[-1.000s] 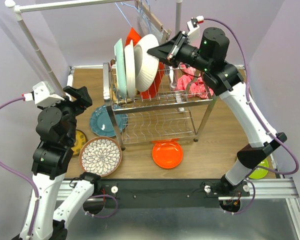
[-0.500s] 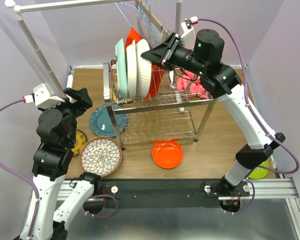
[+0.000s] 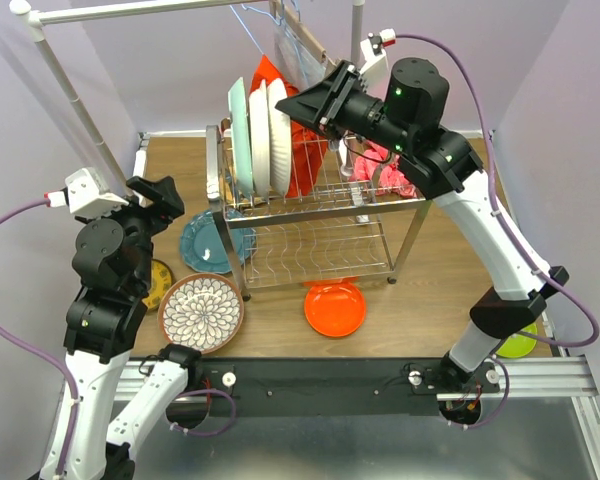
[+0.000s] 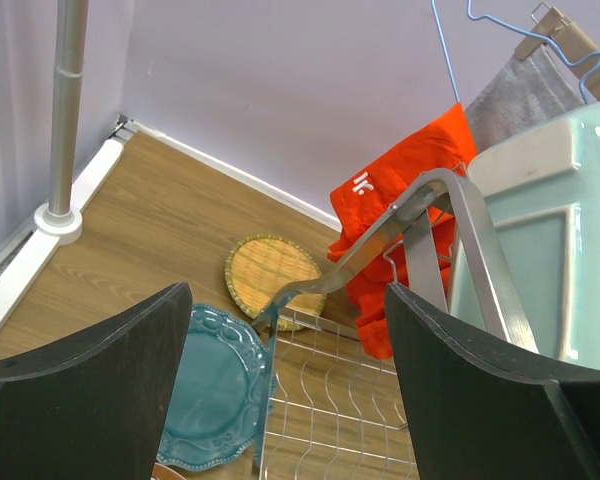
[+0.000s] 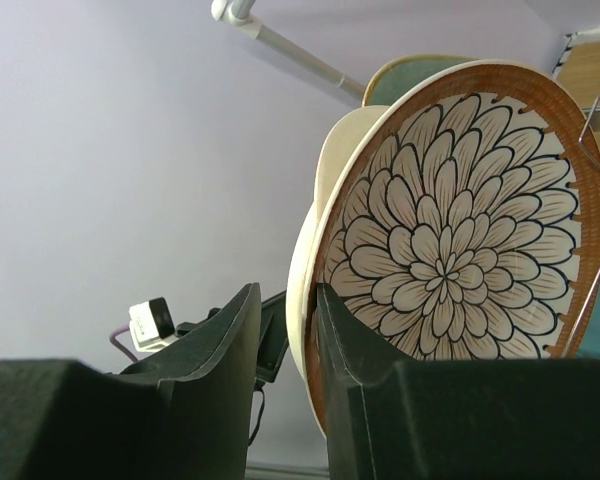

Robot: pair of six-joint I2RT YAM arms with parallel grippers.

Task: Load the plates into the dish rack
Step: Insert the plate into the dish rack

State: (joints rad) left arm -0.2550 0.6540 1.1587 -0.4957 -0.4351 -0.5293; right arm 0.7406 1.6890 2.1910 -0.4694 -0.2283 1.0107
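Note:
Three plates stand on edge in the dish rack (image 3: 320,205): mint (image 3: 240,130), white (image 3: 259,135) and a floral plate (image 3: 280,140). My right gripper (image 3: 292,103) straddles the floral plate's (image 5: 460,230) top rim. Its jaws are open, with a gap between one finger and the rim, while the other finger lies against the patterned face. Left of the rack my left gripper (image 3: 165,195) hangs wide open and holds nothing. On the table lie a teal plate (image 3: 208,240), a second floral plate (image 3: 201,312), an orange plate (image 3: 335,308), a small yellow plate (image 3: 160,280) and a lime green one (image 3: 520,345).
A tan plate (image 4: 273,272) lies behind the rack's left end. A red cloth (image 3: 270,75) hangs behind the rack and a pink cloth (image 3: 385,165) lies at its right. The white clothes rail (image 3: 70,95) with hangers (image 3: 290,30) spans the back.
My right gripper carried the floral plate leftward, stood it upright beside the white plate, and its jaws have parted. The left arm has not moved.

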